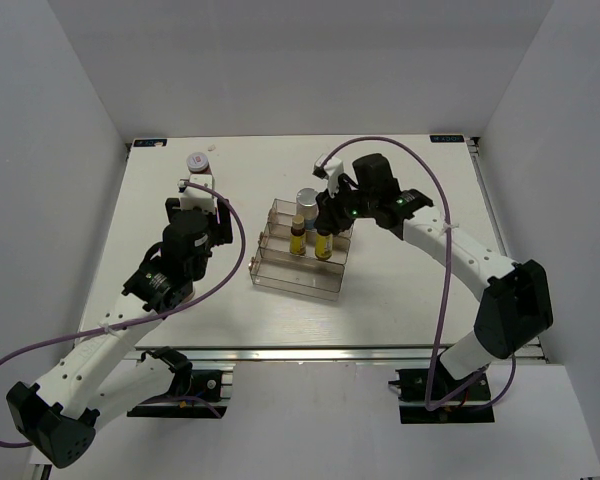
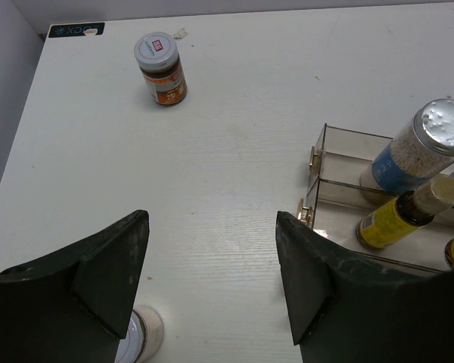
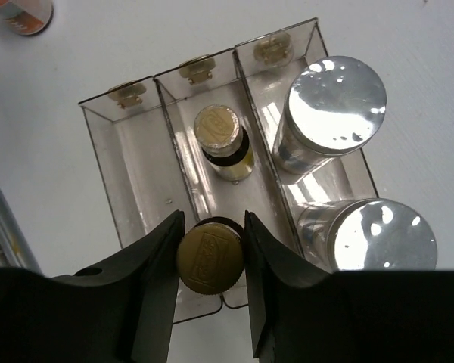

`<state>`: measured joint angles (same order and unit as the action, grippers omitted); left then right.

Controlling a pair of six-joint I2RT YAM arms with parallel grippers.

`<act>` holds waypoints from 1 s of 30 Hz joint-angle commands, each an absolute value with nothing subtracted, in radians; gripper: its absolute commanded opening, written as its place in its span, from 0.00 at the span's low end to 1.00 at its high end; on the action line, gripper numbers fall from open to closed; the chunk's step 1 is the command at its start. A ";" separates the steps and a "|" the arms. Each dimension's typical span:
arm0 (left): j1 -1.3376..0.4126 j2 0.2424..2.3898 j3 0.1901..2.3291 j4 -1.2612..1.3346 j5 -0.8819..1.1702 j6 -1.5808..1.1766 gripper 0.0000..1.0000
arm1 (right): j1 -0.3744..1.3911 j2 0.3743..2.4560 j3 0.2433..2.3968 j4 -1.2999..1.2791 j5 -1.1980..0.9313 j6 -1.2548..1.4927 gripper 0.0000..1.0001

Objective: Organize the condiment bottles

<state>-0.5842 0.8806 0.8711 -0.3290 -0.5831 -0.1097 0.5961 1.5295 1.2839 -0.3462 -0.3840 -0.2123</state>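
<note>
My right gripper (image 3: pixel 209 227) is shut on the gold cap of a slim amber bottle (image 3: pixel 209 257) standing in the middle row of the clear rack (image 3: pixel 136 174). The second amber bottle (image 3: pixel 221 136) stands in the same row beyond it. Two white bottles with silver caps (image 3: pixel 334 94) (image 3: pixel 374 234) stand in the row beside it. My left gripper (image 2: pixel 212 280) is open and empty over bare table. One red-labelled jar (image 2: pixel 161 69) stands far ahead of it. The lid of the other jar (image 2: pixel 140 336) shows under its left finger. In the top view the right gripper (image 1: pixel 325 215) is over the rack (image 1: pixel 280 275).
The rack's third row, the lowest step (image 3: pixel 132 162), holds nothing. White walls enclose the table (image 1: pixel 400 300) on three sides. The left arm's cable loops beside the rack's left end.
</note>
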 commanded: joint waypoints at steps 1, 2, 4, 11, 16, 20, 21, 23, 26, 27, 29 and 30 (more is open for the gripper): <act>-0.578 0.864 0.865 -0.318 -0.575 -0.115 0.78 | 0.603 1.540 1.312 -0.244 -0.347 -0.215 0.00; -0.578 0.864 0.865 -0.319 -0.575 -0.115 0.78 | 0.606 1.552 1.315 -0.241 -0.339 -0.215 0.00; -0.580 0.864 0.865 -0.318 -0.574 -0.114 0.78 | 0.609 1.563 1.322 -0.229 -0.325 -0.215 0.00; -0.578 0.859 0.867 -0.319 -0.577 -0.114 0.78 | 0.629 1.609 1.278 -0.190 -0.307 -0.210 0.00; -0.578 0.864 0.864 -0.318 -0.578 -0.114 0.78 | 0.644 1.609 1.232 -0.178 -0.302 -0.209 0.40; -0.578 0.871 0.864 -0.319 -0.580 -0.115 0.78 | 0.646 1.597 1.230 -0.192 -0.302 -0.207 0.62; -0.578 0.874 0.864 -0.321 -0.581 -0.117 0.78 | 0.646 1.592 1.232 -0.196 -0.301 -0.207 0.65; -0.578 0.879 0.862 -0.321 -0.583 -0.117 0.78 | 0.646 1.572 1.244 -0.219 -0.299 -0.209 0.73; -0.578 0.891 0.865 -0.327 -0.595 -0.127 0.78 | 0.646 1.519 1.281 -0.264 -0.290 -0.212 0.76; -0.580 0.896 0.864 -0.330 -0.600 -0.132 0.78 | 0.646 1.503 1.293 -0.274 -0.284 -0.212 0.75; -0.578 0.903 0.864 -0.334 -0.630 -0.147 0.76 | 0.646 1.431 1.318 -0.294 -0.267 -0.215 0.72; -0.578 0.913 0.865 -0.339 -0.643 -0.179 0.73 | 0.644 1.404 1.319 -0.305 -0.255 -0.216 0.69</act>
<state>-0.5842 0.9039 0.8700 -0.3325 -0.5983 -0.1326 0.6418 1.5291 1.2411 -0.2935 -0.2794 -0.2146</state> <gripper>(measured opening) 0.739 0.705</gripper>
